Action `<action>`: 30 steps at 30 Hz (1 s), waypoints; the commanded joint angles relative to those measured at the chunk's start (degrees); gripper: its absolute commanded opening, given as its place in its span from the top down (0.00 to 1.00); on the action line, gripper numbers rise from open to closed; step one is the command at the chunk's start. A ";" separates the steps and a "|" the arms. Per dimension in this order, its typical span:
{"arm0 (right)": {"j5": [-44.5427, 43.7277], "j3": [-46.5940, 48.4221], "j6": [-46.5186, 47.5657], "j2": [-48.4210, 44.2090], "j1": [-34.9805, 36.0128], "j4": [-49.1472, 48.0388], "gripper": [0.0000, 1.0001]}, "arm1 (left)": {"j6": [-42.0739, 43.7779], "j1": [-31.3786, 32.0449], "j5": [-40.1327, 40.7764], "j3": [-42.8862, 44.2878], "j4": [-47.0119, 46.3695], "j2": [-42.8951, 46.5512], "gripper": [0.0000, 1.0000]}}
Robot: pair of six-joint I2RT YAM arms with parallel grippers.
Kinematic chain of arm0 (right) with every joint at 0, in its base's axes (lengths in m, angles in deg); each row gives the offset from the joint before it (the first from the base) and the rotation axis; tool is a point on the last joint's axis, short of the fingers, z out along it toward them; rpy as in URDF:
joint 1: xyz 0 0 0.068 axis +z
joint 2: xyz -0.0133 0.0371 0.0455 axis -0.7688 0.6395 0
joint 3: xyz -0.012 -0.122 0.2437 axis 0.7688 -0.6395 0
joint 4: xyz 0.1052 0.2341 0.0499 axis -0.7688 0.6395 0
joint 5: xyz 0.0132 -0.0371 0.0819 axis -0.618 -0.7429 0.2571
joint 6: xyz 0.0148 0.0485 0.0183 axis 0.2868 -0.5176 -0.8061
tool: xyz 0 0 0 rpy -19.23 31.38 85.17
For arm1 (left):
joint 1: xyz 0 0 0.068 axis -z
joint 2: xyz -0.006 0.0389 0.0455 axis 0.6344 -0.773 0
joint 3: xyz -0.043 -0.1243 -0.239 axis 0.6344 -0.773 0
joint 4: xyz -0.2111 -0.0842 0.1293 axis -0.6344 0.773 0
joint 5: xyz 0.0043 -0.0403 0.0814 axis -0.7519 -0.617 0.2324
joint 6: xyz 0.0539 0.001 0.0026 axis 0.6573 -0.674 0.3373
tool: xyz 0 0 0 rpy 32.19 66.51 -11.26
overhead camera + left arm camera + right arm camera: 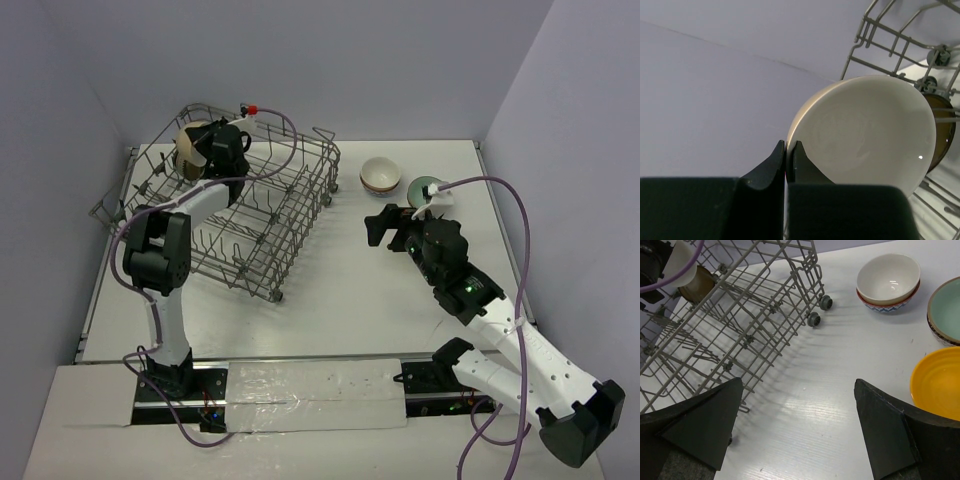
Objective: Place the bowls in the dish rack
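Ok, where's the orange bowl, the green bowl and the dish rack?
orange bowl (940, 385), right wrist view, its inside.
green bowl (949, 310), right wrist view, its inside.
dish rack (813, 319), right wrist view, a small wheel at its corner.

At least five bowls (887, 275), one dish rack (300, 190)

Dish rack (250, 215): left side of the table (340, 320).
Held bowl (870, 135): on edge in left pincer (788, 155), at rack's far-left corner, another bowl (942, 130) just behind.
Stacked bowls (888, 277): on table, right of rack.

Nope, no readable text, labels, brands or nrs anywhere in these pics, afaict. Nothing legible tbh.
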State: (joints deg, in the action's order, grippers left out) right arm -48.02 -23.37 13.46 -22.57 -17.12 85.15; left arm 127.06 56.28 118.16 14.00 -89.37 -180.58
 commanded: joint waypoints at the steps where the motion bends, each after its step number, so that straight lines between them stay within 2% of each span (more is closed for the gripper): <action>1: -1.36 -0.45 0.97 -0.52 -0.34 -2.70 0.00 | 4.70 0.06 -0.98 0.90 -12.54 0.39 1.00; 14: -1.01 -1.50 1.06 -1.22 -0.87 -4.19 0.00 | 5.76 1.02 -2.22 -5.52 -16.32 0.48 1.00; 30: -1.19 -2.47 1.14 -3.07 -1.04 -4.80 0.00 | 8.04 1.99 -0.98 -6.39 -17.03 -3.39 1.00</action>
State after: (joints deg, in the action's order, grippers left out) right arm -48.43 -25.30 13.92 -24.58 -17.88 82.99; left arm 134.47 58.16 116.04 7.44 -103.10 -184.05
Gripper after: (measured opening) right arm 0.999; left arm 0.063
